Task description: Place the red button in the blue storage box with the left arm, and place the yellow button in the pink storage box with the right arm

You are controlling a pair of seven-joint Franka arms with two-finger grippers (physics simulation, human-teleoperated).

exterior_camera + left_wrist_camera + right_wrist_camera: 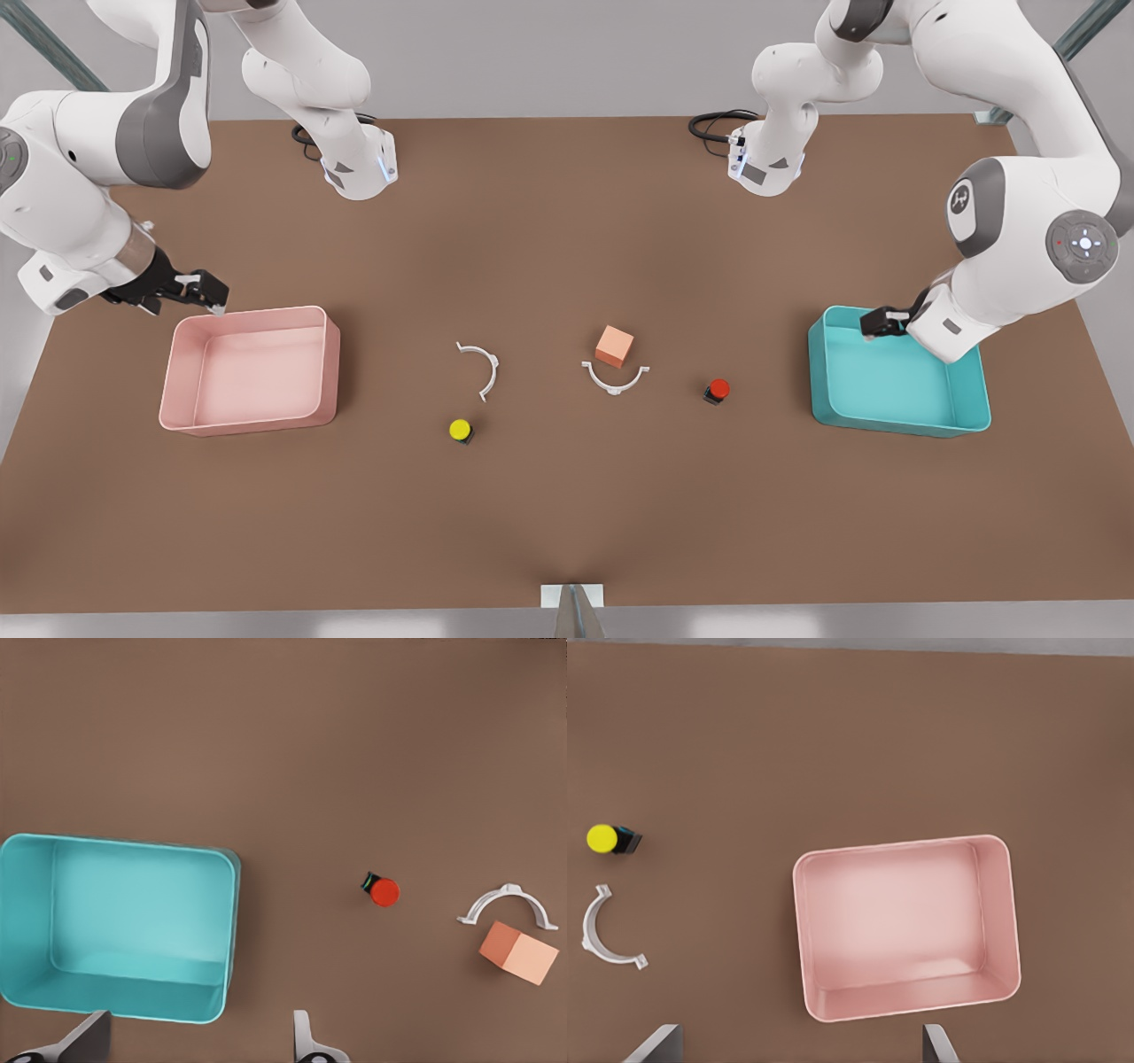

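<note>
The red button (pixel 718 388) (pixel 384 892) stands on the brown table, a short way from the blue storage box (pixel 897 427) (pixel 232 921) at the front view's right. My left gripper (pixel 877 324) (pixel 195 1035) hovers open over that box's far rim, holding nothing. The yellow button (pixel 460 430) (pixel 602 838) stands near the table's middle, toward the front view's left. Further left lies the pink storage box (pixel 250 426) (pixel 799 930). My right gripper (pixel 213 298) (pixel 799 1038) hangs open at its far left corner, holding nothing. Neither box has anything in it.
An orange-salmon cube (pixel 614 346) (pixel 519 952) sits between the buttons, close to a white curved piece (pixel 615 381) (pixel 507 902). Another white curved piece (pixel 483 365) (pixel 601 941) lies behind the yellow button. Black cables (pixel 719 124) coil by the arm bases at the back.
</note>
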